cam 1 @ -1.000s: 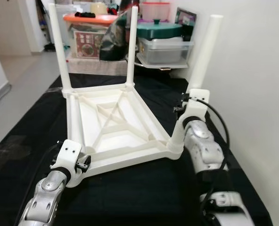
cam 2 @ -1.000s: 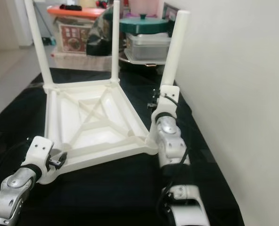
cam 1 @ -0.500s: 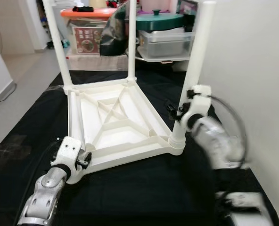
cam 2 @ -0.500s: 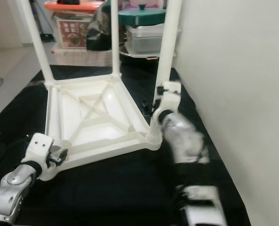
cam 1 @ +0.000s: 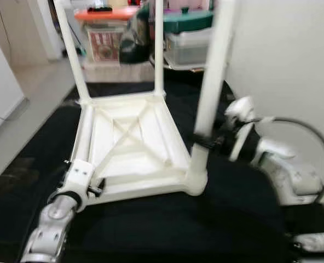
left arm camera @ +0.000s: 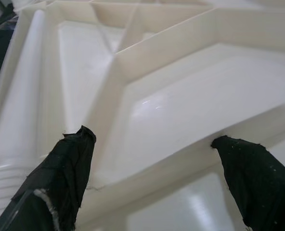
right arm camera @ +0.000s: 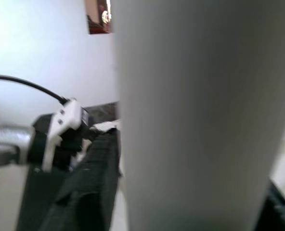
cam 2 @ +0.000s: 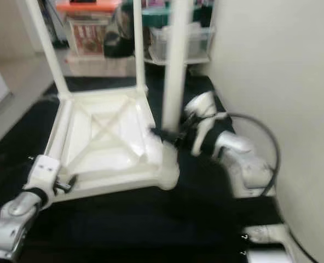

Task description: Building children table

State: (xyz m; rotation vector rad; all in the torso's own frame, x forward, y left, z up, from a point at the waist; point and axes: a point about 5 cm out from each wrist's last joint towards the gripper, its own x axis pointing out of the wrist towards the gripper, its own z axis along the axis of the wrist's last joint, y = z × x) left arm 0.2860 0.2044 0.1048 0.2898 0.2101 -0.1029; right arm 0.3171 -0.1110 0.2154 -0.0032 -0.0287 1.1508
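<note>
Two grippers on upturned table (cam 1: 130, 143) | right gripper (cam 1: 207, 143) clamped on near leg (cam 1: 211, 87) | left gripper (left arm camera: 157, 159) spread over near rim | wall (cam 1: 282, 66) close beside leg.

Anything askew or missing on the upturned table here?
The white plastic table lies upside down on the black cloth with three legs fitted; the near-left corner socket, by the left gripper, has none. The right gripper clasps the near-right leg.

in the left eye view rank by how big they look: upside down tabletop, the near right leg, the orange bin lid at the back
1. Upside down tabletop, largest.
2. Near right leg, which the right gripper holds; nearness to the camera enlarges it.
3. Orange bin lid, smallest, though it stands far back, so its true size is unsure.
</note>
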